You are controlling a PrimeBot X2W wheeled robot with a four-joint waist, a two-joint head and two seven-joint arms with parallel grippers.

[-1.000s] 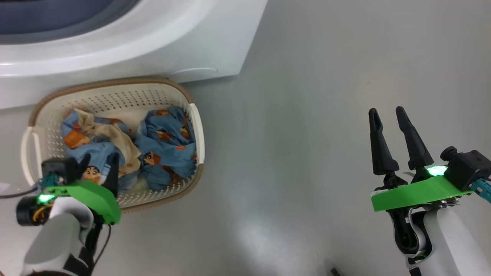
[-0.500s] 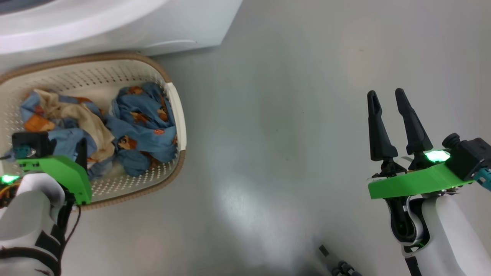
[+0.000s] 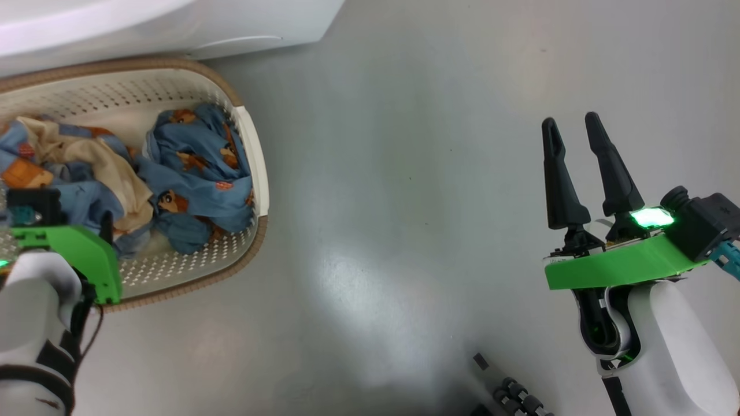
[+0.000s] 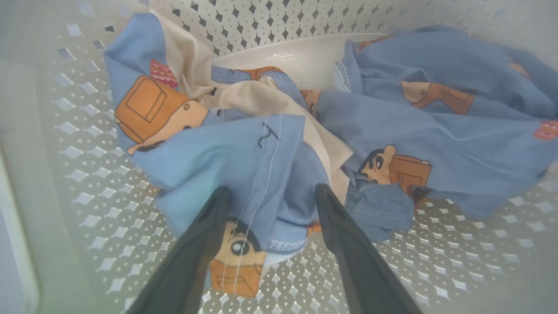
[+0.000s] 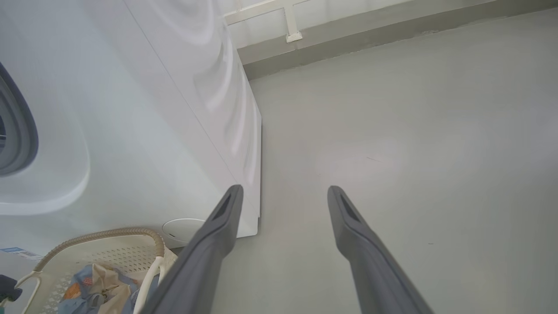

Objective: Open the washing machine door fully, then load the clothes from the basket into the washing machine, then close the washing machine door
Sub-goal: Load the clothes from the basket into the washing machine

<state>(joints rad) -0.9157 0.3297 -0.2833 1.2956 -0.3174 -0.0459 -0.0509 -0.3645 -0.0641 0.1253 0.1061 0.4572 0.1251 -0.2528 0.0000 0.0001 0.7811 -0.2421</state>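
Note:
The cream basket with a brown rim stands on the floor against the white washing machine. Blue clothes with orange cartoon prints and a cream patch lie heaped in it. My left gripper is open, its fingers set astride a fold of the blue clothes low inside the basket. My right gripper hangs open over bare floor, far right of the basket. In the right wrist view, that gripper points past the washing machine. The washing machine door is out of view.
Grey floor stretches between the basket and my right arm. A dark ribbed part shows at the bottom edge. The machine's grey opening rim is at the far left. A wall skirting runs behind.
The head camera has swung, so basket and machine sit further left and up. My left gripper's fingers show less above its green mount. Both grippers stay open.

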